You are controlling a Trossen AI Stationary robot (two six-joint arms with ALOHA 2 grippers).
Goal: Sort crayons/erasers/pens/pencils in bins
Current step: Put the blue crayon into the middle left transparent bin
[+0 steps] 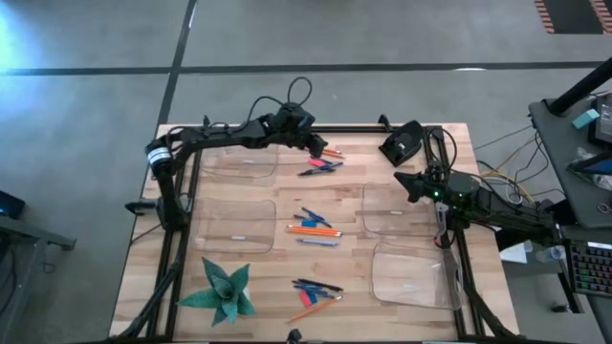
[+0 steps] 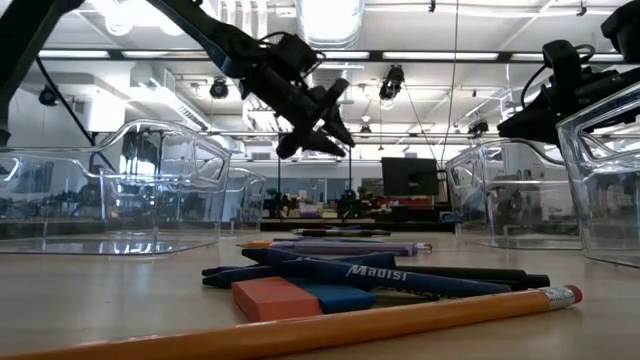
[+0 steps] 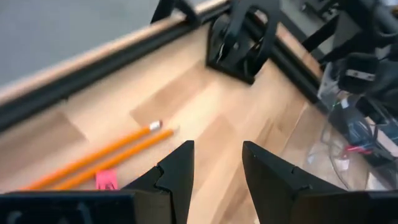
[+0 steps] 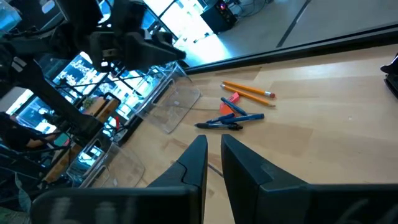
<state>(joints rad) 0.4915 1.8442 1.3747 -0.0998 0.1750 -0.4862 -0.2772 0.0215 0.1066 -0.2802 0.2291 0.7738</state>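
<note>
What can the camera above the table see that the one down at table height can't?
Only the high view shows the green leafy plant, all four clear bins together, and three separate piles of pencils, pens and erasers. Only the low view shows the room's ceiling lights and a crayon's printed lettering. Both show the left gripper open, hanging above the far pile, and the right gripper held off to the side, empty.

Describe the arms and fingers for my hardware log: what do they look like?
Both arms are dark, jointed links. The left arm has a white band near its base and looping black cable on its wrist. The right arm shows a green light. Fingers are black, angular wedges.
</note>
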